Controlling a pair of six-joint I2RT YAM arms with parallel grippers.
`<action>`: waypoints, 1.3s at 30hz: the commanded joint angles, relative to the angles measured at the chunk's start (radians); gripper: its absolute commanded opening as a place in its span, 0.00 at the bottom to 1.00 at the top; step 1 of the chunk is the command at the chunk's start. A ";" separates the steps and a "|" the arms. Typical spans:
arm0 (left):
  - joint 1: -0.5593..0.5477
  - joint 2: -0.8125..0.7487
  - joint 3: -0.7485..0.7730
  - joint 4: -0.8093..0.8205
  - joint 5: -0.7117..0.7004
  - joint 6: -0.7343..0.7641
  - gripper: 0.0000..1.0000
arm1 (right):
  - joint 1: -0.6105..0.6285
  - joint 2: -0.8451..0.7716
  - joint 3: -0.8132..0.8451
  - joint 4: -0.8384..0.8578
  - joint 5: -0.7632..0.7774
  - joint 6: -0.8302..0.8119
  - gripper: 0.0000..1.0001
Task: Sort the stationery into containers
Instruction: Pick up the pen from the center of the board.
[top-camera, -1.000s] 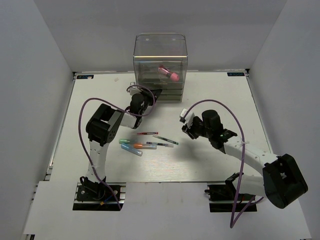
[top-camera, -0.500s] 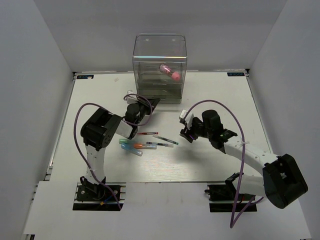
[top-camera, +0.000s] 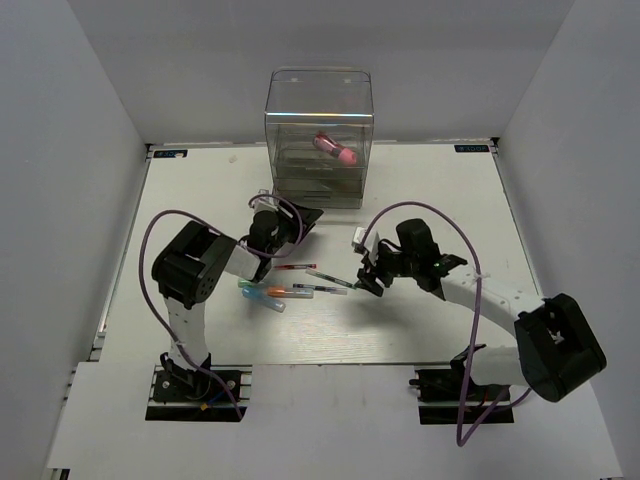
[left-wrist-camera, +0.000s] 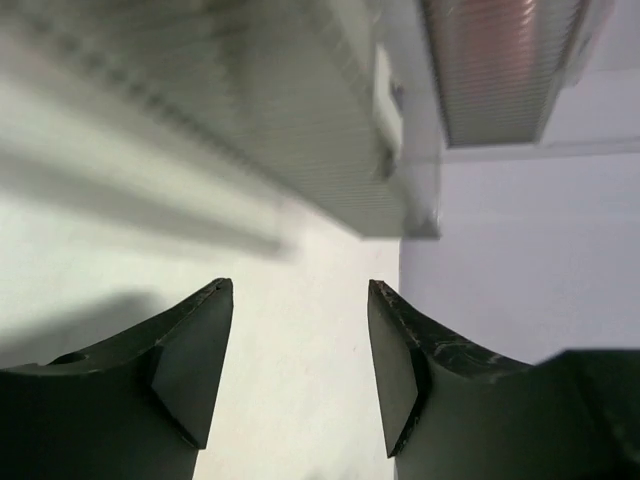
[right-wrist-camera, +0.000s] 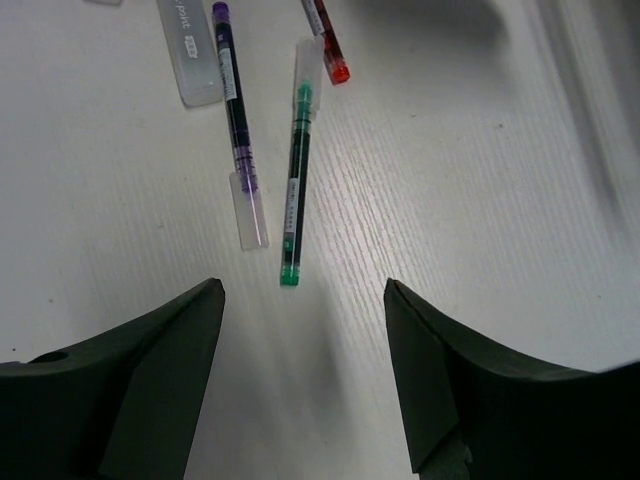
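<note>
The clear plastic organiser (top-camera: 320, 130) stands at the back centre, with the pink tube (top-camera: 336, 149) lying inside its upper part. A red pen (top-camera: 295, 267), a green pen (top-camera: 330, 279) and a purple pen (top-camera: 318, 290) lie mid-table beside short markers (top-camera: 263, 292). My left gripper (top-camera: 303, 217) is open and empty just in front of the organiser's drawers (left-wrist-camera: 300, 120). My right gripper (top-camera: 364, 281) is open and empty, hovering just right of the green pen (right-wrist-camera: 297, 170). The purple pen (right-wrist-camera: 237, 120) and the red pen (right-wrist-camera: 328, 45) lie beyond it.
White walls close in the table on three sides. A clear marker cap (right-wrist-camera: 190, 50) lies by the purple pen. Purple cables loop over both arms. The arm bases sit at the near edge.
My left gripper has drawn back from the organiser's drawers toward me. My right gripper has moved left and down toward the pens. The pink tube has shifted slightly inside the organiser.
</note>
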 joint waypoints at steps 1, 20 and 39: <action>-0.005 -0.117 -0.080 -0.082 0.041 0.041 0.67 | 0.010 0.049 0.062 -0.018 -0.071 -0.014 0.70; 0.056 -0.431 -0.141 -0.805 0.060 0.160 0.93 | 0.099 0.373 0.273 -0.074 0.003 0.026 0.59; 0.145 -0.628 -0.030 -1.177 0.040 0.254 0.99 | 0.158 0.434 0.271 -0.044 0.136 0.018 0.54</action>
